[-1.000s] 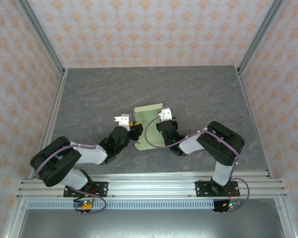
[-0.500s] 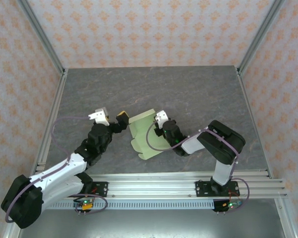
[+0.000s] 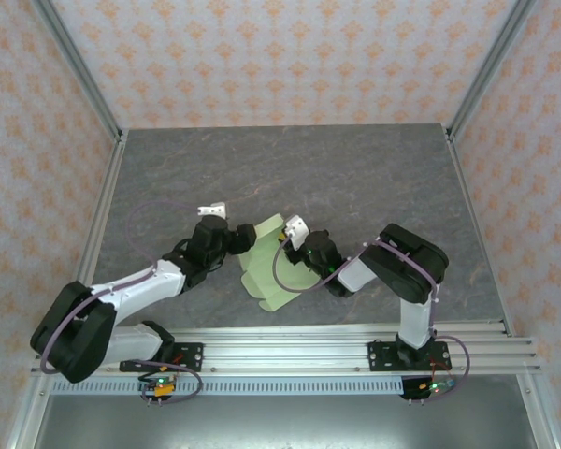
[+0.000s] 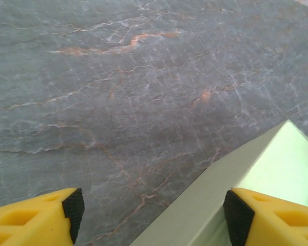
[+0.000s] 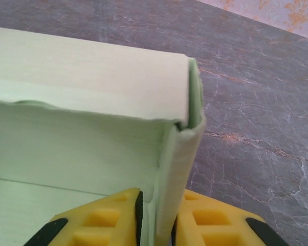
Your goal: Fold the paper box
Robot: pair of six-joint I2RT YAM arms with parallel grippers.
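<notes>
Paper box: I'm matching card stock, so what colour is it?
The paper box is pale yellow-green, clearest in the right wrist view.

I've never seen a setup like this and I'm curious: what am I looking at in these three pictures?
Two robot arms are bolted at the near edge of a grey stone-patterned table. The wide picture looks down from above and behind them; the two close-ups come from cameras on their wrists. On the table sits a pale yellow-green card box, partly folded. The right pincer, with yellow fingers, pinches one upright wall of it. The left pincer stands open beside the box, holding nothing.
</notes>
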